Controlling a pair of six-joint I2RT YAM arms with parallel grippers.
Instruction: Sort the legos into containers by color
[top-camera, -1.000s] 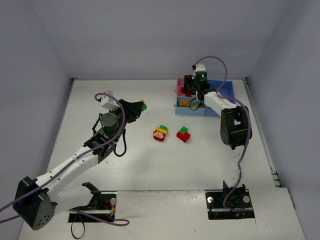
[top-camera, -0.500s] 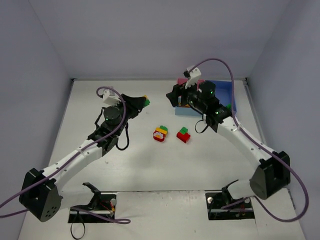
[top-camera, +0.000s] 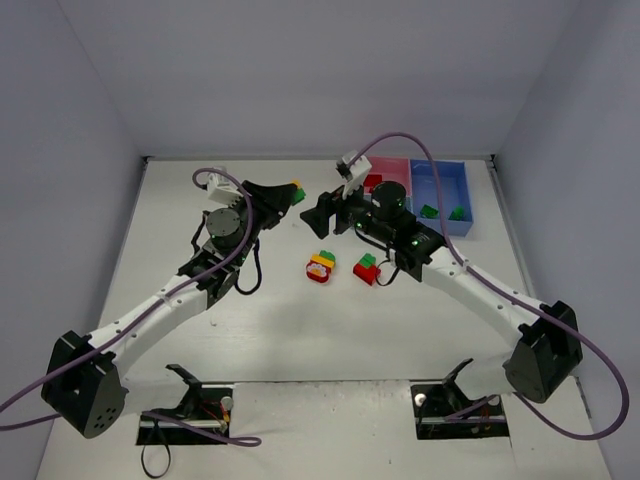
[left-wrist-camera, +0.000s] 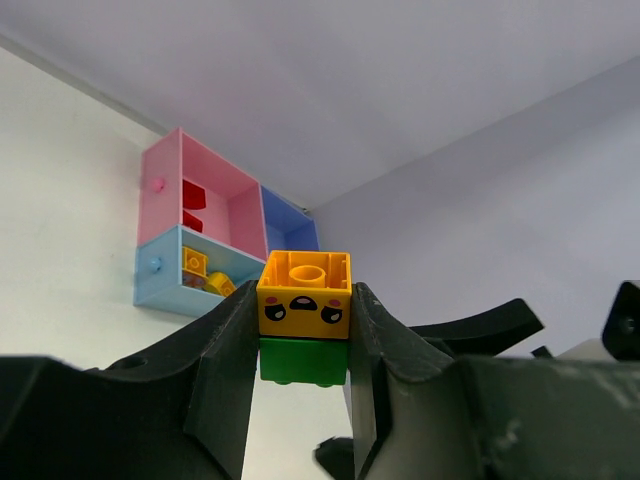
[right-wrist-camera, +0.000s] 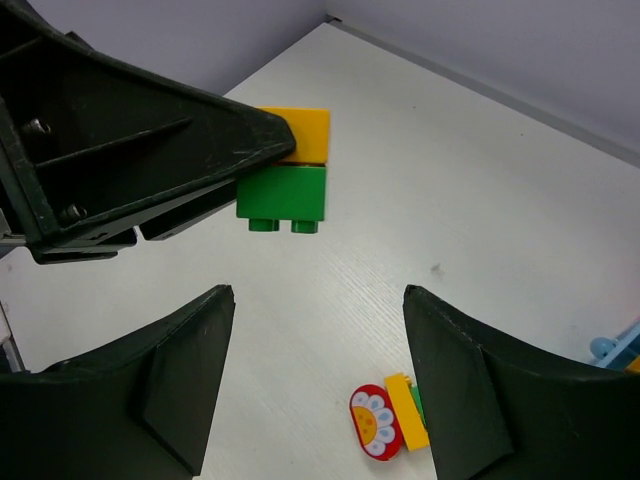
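Yellow-over-green plastic lego clump (left-wrist-camera: 304, 318) is pinched in the left gripper (top-camera: 287, 196), held off the white bench (top-camera: 270, 330). Right gripper (right-wrist-camera: 318, 300) is wide open, empty, facing it. Risk: an off-centre close on the green half twists the clump out of the left jaws, or fingers clash and it drops unsorted.

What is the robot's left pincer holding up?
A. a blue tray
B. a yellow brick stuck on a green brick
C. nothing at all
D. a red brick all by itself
B: in the left wrist view, the left pincer is shut on the yellow-and-green clump, with the yellow face brick sitting on top of the green one.
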